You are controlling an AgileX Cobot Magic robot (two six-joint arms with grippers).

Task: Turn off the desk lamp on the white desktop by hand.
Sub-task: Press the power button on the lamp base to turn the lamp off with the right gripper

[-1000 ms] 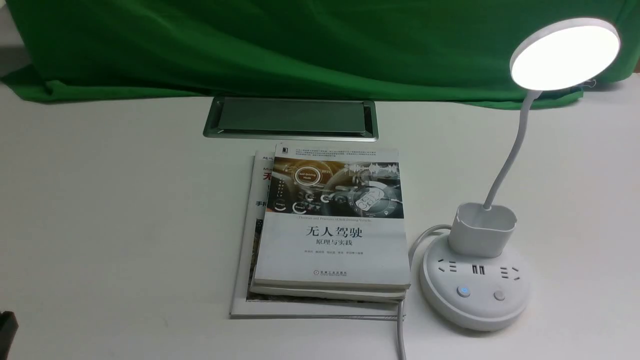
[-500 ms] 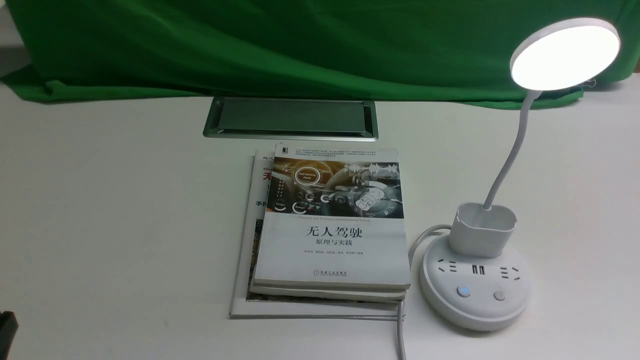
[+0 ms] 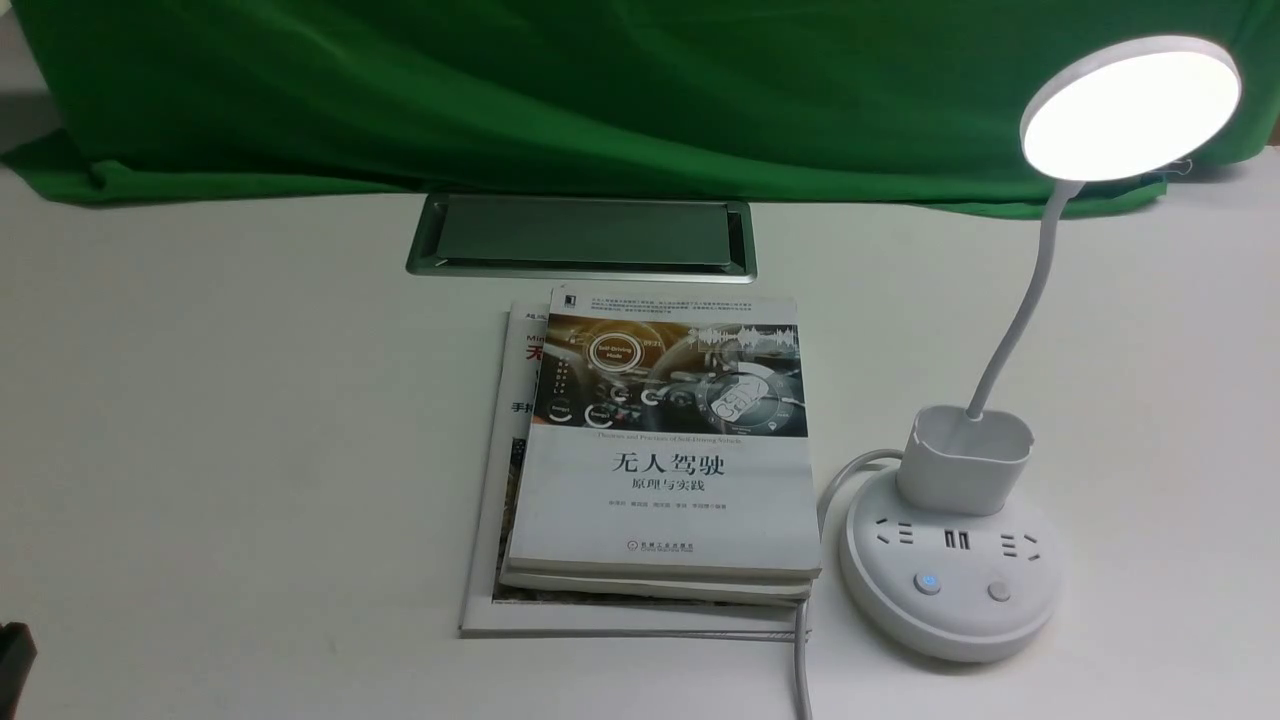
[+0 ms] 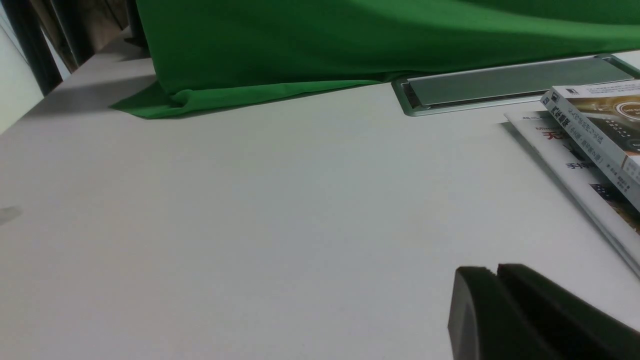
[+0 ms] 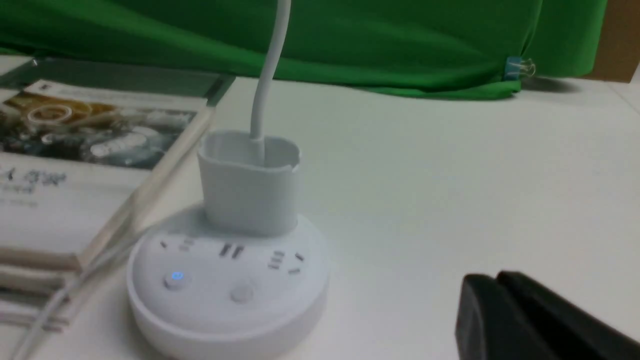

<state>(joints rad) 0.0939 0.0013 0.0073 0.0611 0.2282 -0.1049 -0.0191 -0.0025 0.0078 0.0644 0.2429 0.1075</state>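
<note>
Desk lamp (image 5: 227, 280) on white desktop (image 5: 450, 175), blue button (image 5: 176, 276) lit, books (image 5: 75, 165) just beside, right end effector (image 5: 496, 279) nearby, fingers together

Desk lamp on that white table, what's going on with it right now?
The desk lamp is lit, its disc head glowing and one button on its round base showing blue. It stands on the white desktop beside a stack of books. Nothing is handling it. The right gripper, jaws together, is near the base but apart from it. The left gripper, also closed, is off beyond the books. The switch-off is not yet done.
</note>
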